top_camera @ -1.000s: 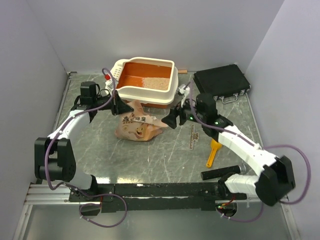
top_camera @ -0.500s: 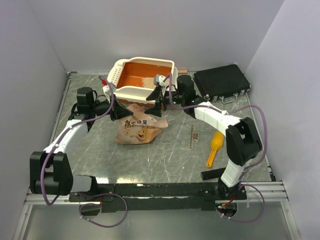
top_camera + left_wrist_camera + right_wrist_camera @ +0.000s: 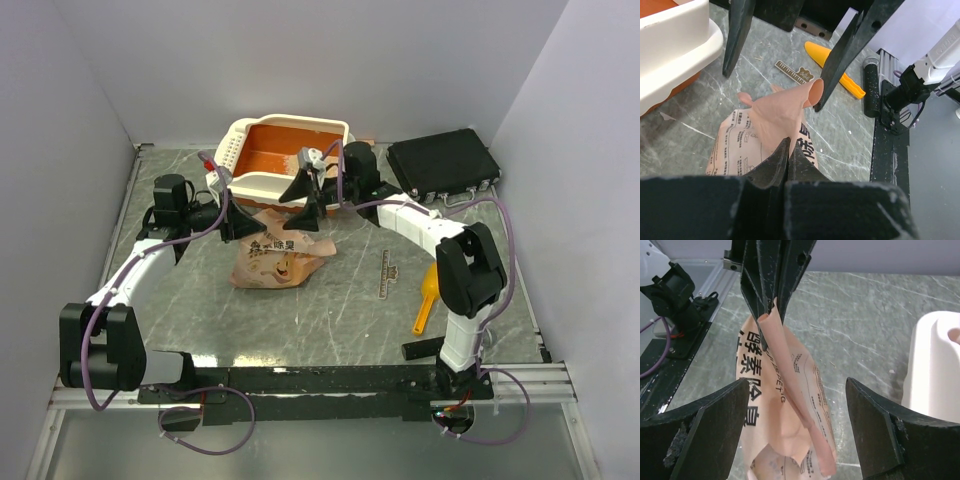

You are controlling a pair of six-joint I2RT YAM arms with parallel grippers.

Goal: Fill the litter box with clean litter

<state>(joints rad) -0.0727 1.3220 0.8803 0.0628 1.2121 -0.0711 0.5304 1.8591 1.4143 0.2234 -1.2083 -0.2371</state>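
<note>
The litter box (image 3: 262,186) stood at the far centre of the surface (image 3: 350,310). A pale patch of litter (image 3: 288,165) lay on its orange floor, partly hidden by the right arm. The paper bag (image 3: 278,258) lay crumpled just in front of the box's near rim. The left gripper (image 3: 788,150) had its jaws pressed together, pinching the bag's folded top edge. The right gripper (image 3: 796,382) hung over the bag beside the box's rim. Its jaws were spread wide on either side of that raised fold and appeared to touch nothing. A yellow scoop (image 3: 428,298) lay to the right, well apart from the bag. A black case (image 3: 443,163) sat at the far right.
</note>
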